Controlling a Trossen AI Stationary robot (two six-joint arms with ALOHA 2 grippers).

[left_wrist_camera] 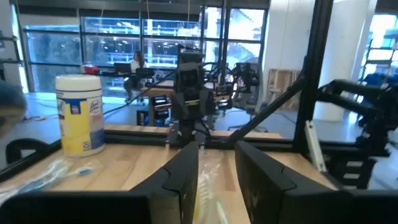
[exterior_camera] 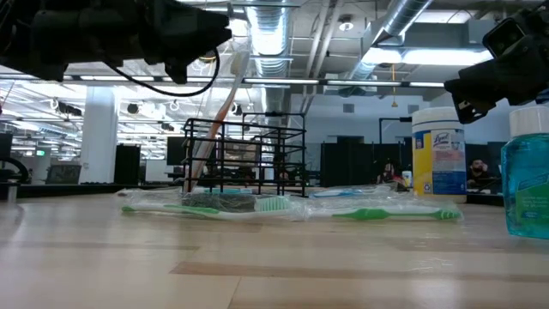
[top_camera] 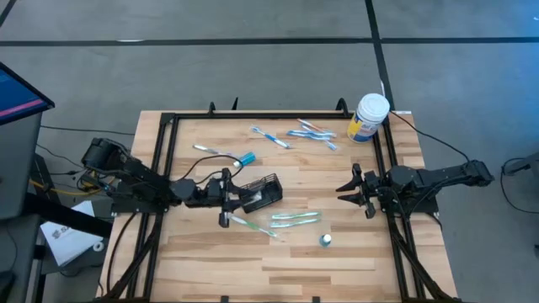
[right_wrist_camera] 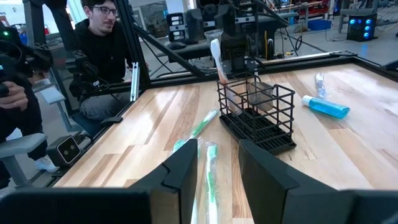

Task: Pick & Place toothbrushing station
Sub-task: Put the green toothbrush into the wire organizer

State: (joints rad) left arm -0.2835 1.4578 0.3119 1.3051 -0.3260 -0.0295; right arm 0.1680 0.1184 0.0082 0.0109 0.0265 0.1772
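The toothbrushing station is a small black wire-mesh holder (top_camera: 263,192). It stands on the table left of centre and also shows in the right wrist view (right_wrist_camera: 258,115) and the low view (exterior_camera: 244,154). A toothbrush (right_wrist_camera: 217,59) stands slanted in it, head up. My left gripper (top_camera: 238,199) is open just left of the holder, well above the table. In its wrist view a wrapped toothbrush shows between the fingers (left_wrist_camera: 217,155). My right gripper (top_camera: 345,192) is open and empty at the table's right, pointing at the holder (right_wrist_camera: 217,155).
A white canister (top_camera: 369,118) stands at the far right corner. Wrapped toothbrushes lie near the holder (top_camera: 295,219) and at the far side (top_camera: 312,132). There is a blue tube (top_camera: 246,157) and a small teal bottle (top_camera: 325,241). A person (right_wrist_camera: 93,56) sits beyond the table's near edge.
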